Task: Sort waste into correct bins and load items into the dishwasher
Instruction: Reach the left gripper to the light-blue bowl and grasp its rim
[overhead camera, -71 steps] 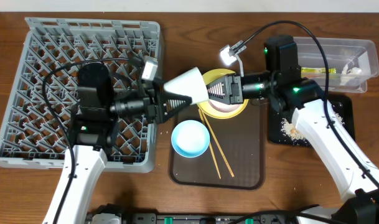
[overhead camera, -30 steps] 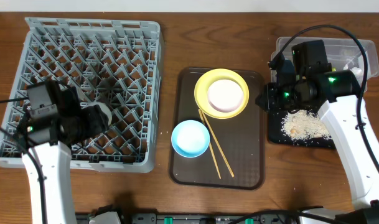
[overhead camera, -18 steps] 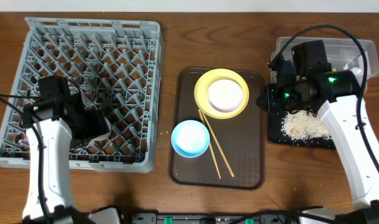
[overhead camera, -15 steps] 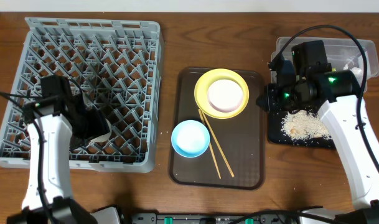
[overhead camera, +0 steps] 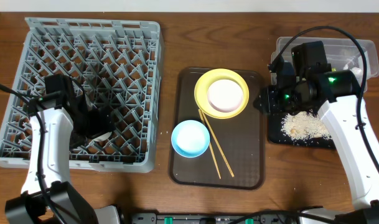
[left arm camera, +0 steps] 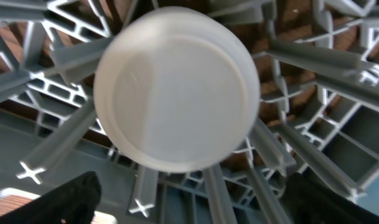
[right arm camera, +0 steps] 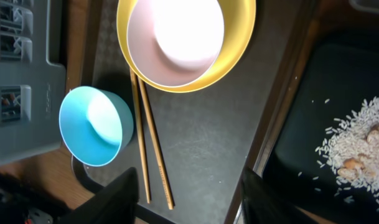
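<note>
left wrist view is showing the small white cup (left arm camera: 177, 90) resting base-up among pegs (left arm camera: 68, 57) of the large grey plastic dish rack (left arm camera: 338, 146), propped for draining, the left claw (left arm camera: 195, 200) gaping wide around it, the right claw (right arm camera: 193, 194) likewise gaping, empty.

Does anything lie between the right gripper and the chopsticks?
Nothing visible does. The open right gripper hovers over the brown tray; the chopsticks lie uncovered beside the blue bowl, their top ends at the yellow plate's rim.
</note>
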Motion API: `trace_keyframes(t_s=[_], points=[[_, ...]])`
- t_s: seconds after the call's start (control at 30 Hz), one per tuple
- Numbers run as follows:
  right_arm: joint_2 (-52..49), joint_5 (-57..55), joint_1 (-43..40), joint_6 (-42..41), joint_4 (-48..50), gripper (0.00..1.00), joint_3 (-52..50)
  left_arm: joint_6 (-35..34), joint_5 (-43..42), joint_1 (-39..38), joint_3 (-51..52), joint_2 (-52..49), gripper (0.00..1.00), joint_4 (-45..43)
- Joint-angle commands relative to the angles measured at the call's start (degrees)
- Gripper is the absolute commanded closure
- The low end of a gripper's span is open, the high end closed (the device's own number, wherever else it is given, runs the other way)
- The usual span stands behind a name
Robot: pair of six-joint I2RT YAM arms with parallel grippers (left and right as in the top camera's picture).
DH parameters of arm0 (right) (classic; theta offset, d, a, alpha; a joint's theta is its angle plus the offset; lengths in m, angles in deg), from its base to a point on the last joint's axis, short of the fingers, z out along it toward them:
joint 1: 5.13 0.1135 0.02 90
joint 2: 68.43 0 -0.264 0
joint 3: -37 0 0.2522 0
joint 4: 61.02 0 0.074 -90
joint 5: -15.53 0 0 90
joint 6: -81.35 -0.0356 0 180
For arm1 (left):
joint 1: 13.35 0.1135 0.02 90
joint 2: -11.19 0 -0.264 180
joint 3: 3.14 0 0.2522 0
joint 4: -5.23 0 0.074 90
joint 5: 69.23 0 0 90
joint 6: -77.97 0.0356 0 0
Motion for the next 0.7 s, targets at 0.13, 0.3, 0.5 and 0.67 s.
trace_keyframes(t_s=[0.13, 0.3, 0.5, 0.67], points=[[0.8, -0.4, -2.5, 0.8, -0.3, 0.36, 0.9, -2.5, -2.9, -4.4, -5.4, 6.6, 0.00, 2.0], [1.2, -0.4, -6.5, 0.8, -1.9, 0.32, 0.9, -3.0, -2.6, -14.1, -8.5, 9.2, 0.01, 2.7], [1.2, -0.4, -11.9, 0.9, -5.1, 0.31, 0.9, -4.4, -2.7, -27.6, -8.5, 9.5, 0.01, 3.0], [1.2, -0.4, -14.6, 0.9, -6.3, 0.30, 0.9, -4.5, -6.4, -35.9, -8.4, 9.5, 0.02, 0.3]])
